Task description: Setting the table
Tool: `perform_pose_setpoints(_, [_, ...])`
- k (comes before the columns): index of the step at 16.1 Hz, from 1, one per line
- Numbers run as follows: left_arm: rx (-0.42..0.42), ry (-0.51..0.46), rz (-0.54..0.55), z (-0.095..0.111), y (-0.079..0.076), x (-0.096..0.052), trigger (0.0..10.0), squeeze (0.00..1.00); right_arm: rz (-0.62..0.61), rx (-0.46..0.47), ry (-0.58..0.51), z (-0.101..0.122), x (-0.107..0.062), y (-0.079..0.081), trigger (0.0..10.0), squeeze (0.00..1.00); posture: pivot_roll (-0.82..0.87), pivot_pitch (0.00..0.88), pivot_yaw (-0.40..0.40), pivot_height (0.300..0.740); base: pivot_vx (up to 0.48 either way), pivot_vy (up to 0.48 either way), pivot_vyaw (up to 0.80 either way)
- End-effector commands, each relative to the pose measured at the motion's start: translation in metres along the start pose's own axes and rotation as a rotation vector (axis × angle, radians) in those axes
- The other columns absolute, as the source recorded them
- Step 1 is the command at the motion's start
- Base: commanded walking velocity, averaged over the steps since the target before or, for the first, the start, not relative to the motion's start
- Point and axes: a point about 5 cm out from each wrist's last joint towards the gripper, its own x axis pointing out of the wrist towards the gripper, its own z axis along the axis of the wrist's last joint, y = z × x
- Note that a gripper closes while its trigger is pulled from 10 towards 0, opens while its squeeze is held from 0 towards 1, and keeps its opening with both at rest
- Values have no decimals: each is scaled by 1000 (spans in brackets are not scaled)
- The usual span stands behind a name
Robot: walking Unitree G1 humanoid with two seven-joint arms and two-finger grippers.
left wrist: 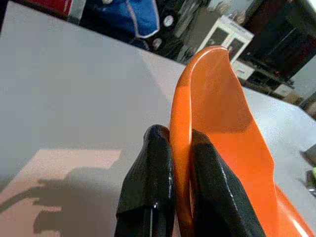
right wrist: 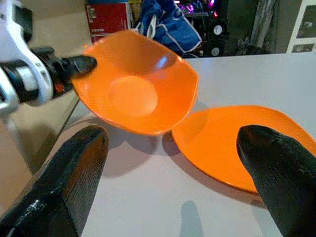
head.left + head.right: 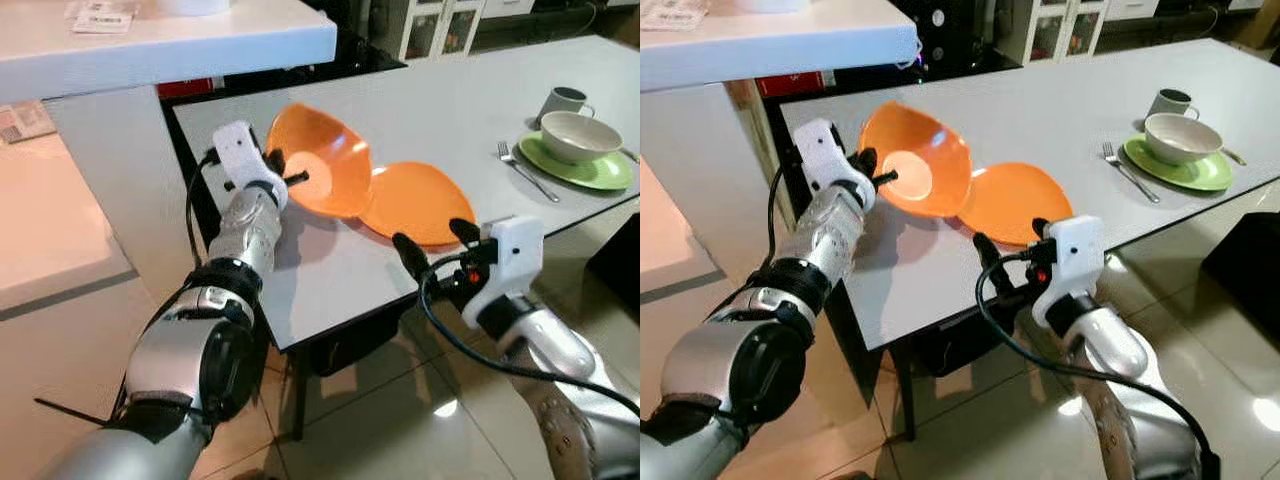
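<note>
Left gripper (image 3: 285,172) clamping tilted orange bowl (image 3: 325,160) rim

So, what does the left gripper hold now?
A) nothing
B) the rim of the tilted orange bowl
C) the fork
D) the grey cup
B: the left gripper has its two black fingers shut on the rim of the orange bowl, which is tilted up beside the orange plate.
</note>
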Motion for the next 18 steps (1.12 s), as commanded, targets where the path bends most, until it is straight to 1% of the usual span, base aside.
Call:
perform_pose_setpoints(1, [-1, -53, 2, 16, -6, 3, 10000, 0, 19, 5, 6, 3, -5, 2, 10000, 0, -100, 57, 19, 740, 0, 0, 0])
perform_pose_setpoints(2, [11, -48, 19, 15, -4, 4, 10000, 0, 37, 1, 15, 4, -8, 5, 10000, 0, -110, 73, 22, 740, 0, 0, 0])
perform_pose_setpoints(4, [-2, -44, 38, 13, -2, 4, 10000, 0, 47, -5, 29, 5, -12, 8, 10000, 0, -122, 90, 24, 740, 0, 0, 0])
perform_pose_setpoints(9, [-56, -24, 74, 10, 2, 4, 10000, 0, 37, -8, 55, 8, -18, 7, 10000, 0, -143, 114, 26, 740, 0, 0, 0])
perform_pose_setpoints(14, [-28, -10, 104, 8, 8, 3, 10000, 0, 55, -7, 76, 8, -21, 9, 10000, 0, -146, 123, 21, 740, 0, 0, 0])
perform_pose_setpoints(16, [-32, -5, 101, 8, 10, 3, 10000, 0, 61, -8, 78, 8, -21, 10, 10000, 0, -147, 124, 19, 740, 0, 0, 0])
perform_pose_setpoints(17, [-29, 2, 89, 7, 9, 3, 10000, 424, 61, -8, 79, 9, -21, 10, 10000, 0, -154, 120, 20, 740, 0, 0, 0])
perform_pose_setpoints(18, [-27, 6, 84, 6, 9, 3, 10000, 729, 60, -10, 80, 9, -22, 10, 10000, 0, -154, 120, 20, 740, 0, 0, 0])
